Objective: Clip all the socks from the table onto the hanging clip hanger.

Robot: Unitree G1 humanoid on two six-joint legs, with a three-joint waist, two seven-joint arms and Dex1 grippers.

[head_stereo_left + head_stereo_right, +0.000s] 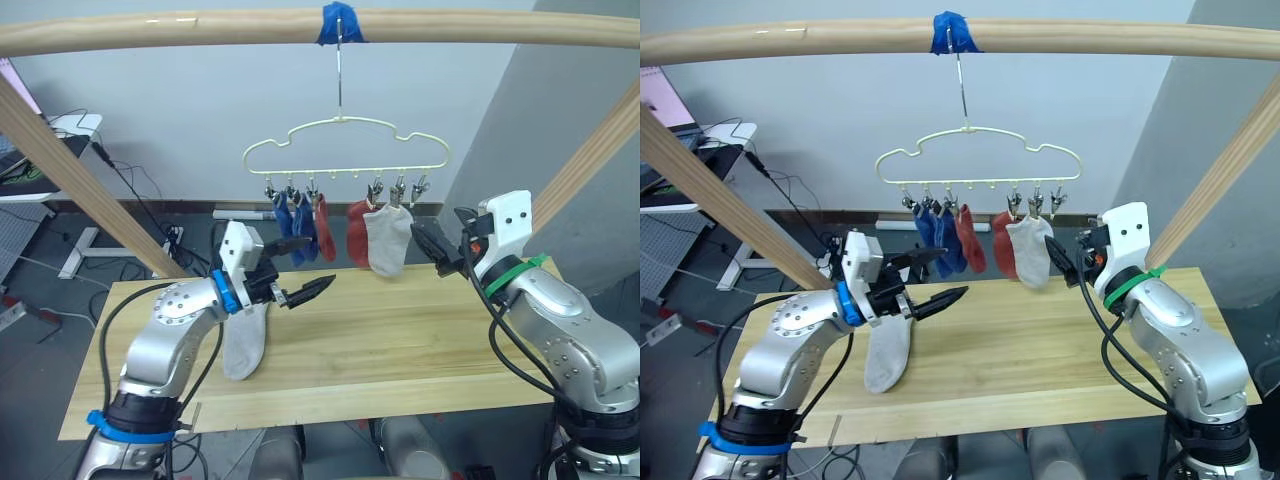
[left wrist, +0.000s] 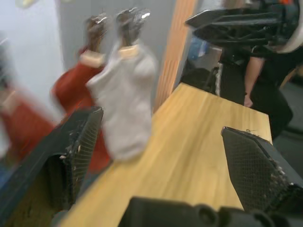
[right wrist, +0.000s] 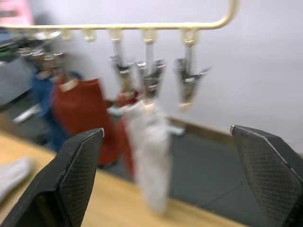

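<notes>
From the head, five socks hang clipped on the hanger [image 1: 345, 150] and one grey sock [image 1: 245, 340] lies on the table [image 1: 400, 340]. Left gripper [image 2: 161, 156]: fingers spread, empty. Right gripper [image 3: 180, 170]: fingers spread before the hanging grey sock [image 3: 151, 156].

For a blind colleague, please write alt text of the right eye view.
Five socks, two blue, two rust red and one grey, hang clipped on a pale yellow-green clip hanger hooked over a wooden beam. A second grey sock lies on the table below the open left gripper; the right gripper is raised near the hanging grey sock.
</notes>
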